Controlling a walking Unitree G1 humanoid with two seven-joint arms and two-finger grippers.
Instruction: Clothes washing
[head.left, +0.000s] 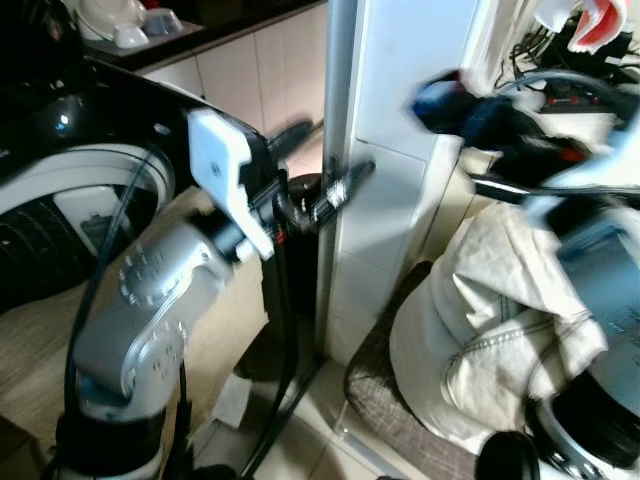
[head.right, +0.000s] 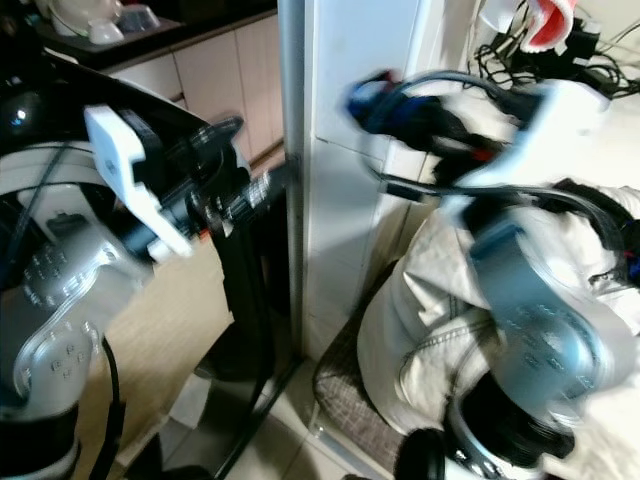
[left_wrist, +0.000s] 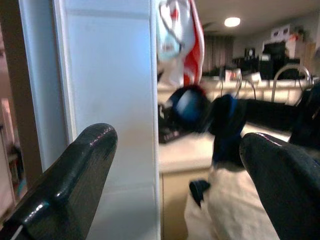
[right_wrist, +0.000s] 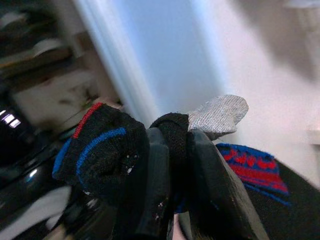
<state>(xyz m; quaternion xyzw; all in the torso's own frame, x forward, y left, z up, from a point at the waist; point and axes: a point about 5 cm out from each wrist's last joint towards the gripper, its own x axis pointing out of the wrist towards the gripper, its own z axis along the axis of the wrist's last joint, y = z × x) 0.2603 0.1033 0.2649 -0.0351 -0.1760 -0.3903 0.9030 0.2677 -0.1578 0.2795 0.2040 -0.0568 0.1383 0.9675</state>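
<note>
right gripper (right_wrist: 172, 165) clamps a black sock (right_wrist: 107, 150) with blue and red stripes and a grey toe, fingers pinched tight on the fabric, held up in the air above a pile of white clothes (head.left: 480, 320). the pile sits on a grey chair (head.left: 385, 400) at the robot's right. left gripper (left_wrist: 175, 165) has its fingers spread wide apart with nothing between them, raised just beside a white pillar (head.left: 390, 150) and pointing toward it. a black stand (head.left: 290, 280) rises next to the pillar. washer (head.left: 70, 190) with a black top and round door is at far left, well apart from the sock. bowls (head.left: 130, 25) on a dark counter behind it. blurry red-white bag (head.right: 530, 20) hangs at top right above tangled cables.
</note>
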